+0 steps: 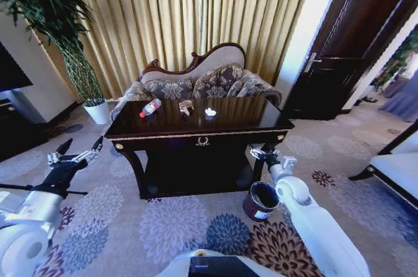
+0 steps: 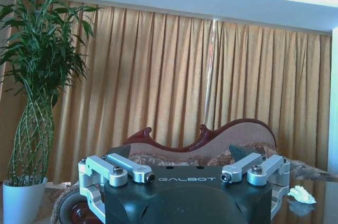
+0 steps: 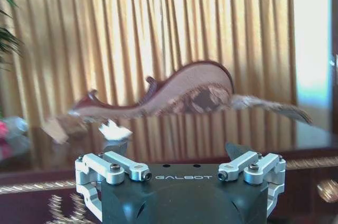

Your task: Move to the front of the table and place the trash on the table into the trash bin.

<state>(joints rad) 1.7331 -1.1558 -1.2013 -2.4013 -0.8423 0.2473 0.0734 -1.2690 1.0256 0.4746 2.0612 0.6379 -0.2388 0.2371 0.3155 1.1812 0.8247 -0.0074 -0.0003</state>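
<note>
Your head camera looks down on the dark glossy wooden table with gold trim, its surface carrying three pieces of trash in a loose row near the far edge. The clear plastic bottle with a red cap and label lies on its side at the left end of the row, long axis slanting from the near left to the far right. The near left end carries the cap. Just right of it sits the small tan wrapper, its shape too small to read, and right of that the white paper wad.

In the left wrist view the wad shows at the frame's edge, on the glossy top. In the right wrist view the wad and the wrapper are smeared, and the bottle is cut off by the frame edge.

The small dark maroon cylindrical trash bin with a white label patch stands upright on the flowered carpet by the table's front right leg, partly hidden behind your right arm.

Your left gripper hangs off the table's front left corner, fingers spread wide and holding nothing. Your right gripper sits beside the front right corner, above the bin, its fingers likewise apart and empty.
</note>
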